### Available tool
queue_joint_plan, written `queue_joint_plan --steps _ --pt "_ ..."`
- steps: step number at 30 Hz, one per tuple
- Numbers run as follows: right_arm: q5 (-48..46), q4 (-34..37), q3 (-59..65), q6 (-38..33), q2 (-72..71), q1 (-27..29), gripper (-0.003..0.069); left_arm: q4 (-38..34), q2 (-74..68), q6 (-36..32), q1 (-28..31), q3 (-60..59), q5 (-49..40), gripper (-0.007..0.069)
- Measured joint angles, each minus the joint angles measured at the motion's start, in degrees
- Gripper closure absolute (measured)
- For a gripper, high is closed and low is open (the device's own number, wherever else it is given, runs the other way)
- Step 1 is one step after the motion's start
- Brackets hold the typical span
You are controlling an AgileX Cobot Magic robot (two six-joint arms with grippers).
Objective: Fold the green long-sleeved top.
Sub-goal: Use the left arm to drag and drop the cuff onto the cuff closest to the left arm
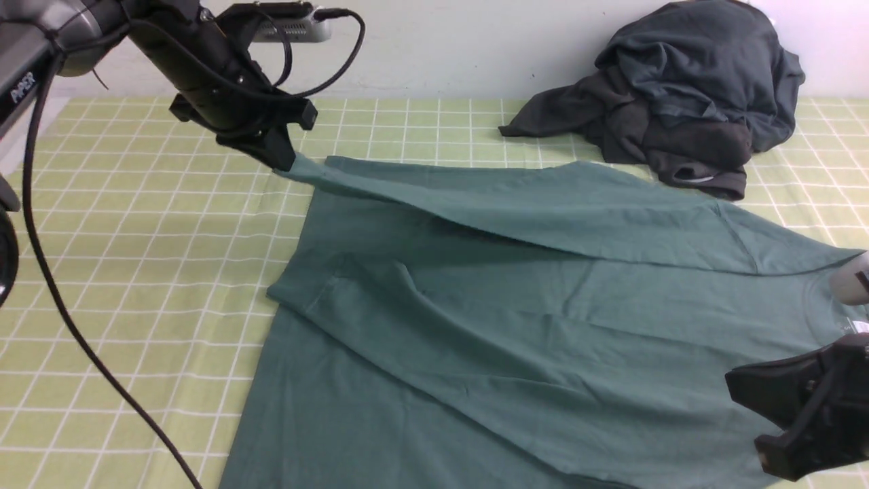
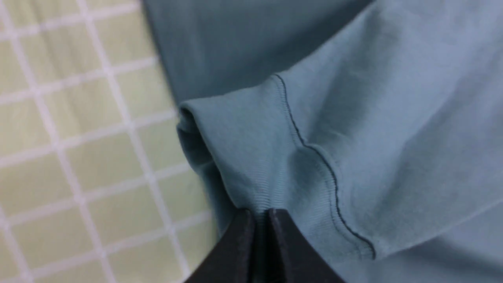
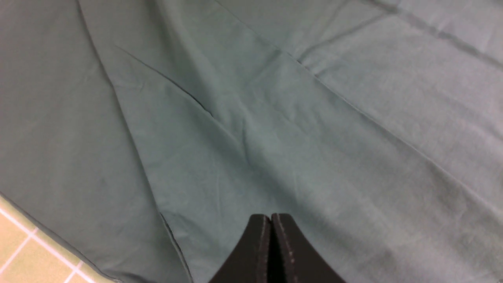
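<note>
The green long-sleeved top lies spread over the middle and right of the table. One sleeve is pulled taut toward the far left. My left gripper is shut on the ribbed cuff of that sleeve and holds it well above the cloth-covered table; the jaws pinch the rib in the left wrist view. My right gripper is shut and empty, hovering over the top's near right part; in the right wrist view its tips touch each other above flat fabric. The chest logo does not show.
A dark charcoal-grey heap of garments sits at the far right by the wall. The table has a yellow-green checked cloth. A black cable hangs from the left arm across the near left. A white object shows at the right edge.
</note>
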State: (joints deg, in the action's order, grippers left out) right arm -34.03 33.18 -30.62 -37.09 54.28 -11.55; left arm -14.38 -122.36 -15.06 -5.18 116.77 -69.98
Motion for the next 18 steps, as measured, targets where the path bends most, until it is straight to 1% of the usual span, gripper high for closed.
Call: queue_joint_plan --steps 1,3,6,11,13,15,16,18 --pt "-0.1 0.0 0.0 0.0 0.0 0.0 0.0673 0.4 0.7 0.0 -0.1 -1.3 -0.1 0.0608" --pt "-0.1 0.0 0.0 -0.1 0.0 0.0 0.0673 2.4 5.3 0.1 -1.1 -10.3 -0.2 0.0608" --pt "-0.1 0.0 0.0 -0.1 0.0 0.0 0.0673 3.1 9.0 0.1 -2.8 -18.7 -0.4 0.0608" --pt "-0.1 0.1 0.0 -0.2 0.0 0.0 0.0673 5.3 10.3 0.6 -5.3 -30.0 -0.3 0.0594" --pt "-0.1 0.2 0.0 -0.2 0.0 0.0 0.0673 6.6 10.3 1.6 -5.6 -31.8 0.0 0.0575" --pt "-0.1 0.3 0.0 -0.2 0.0 0.0 0.0673 8.4 10.3 3.1 -5.8 -33.3 0.3 0.0531" --pt "-0.1 0.3 0.0 -0.2 0.0 0.0 0.0673 8.6 10.4 3.3 -5.8 -33.4 0.4 0.0521" --pt "-0.4 0.3 0.0 -0.2 0.0 0.0 0.0673 10.7 11.0 4.8 -5.8 -34.5 0.7 0.0457"
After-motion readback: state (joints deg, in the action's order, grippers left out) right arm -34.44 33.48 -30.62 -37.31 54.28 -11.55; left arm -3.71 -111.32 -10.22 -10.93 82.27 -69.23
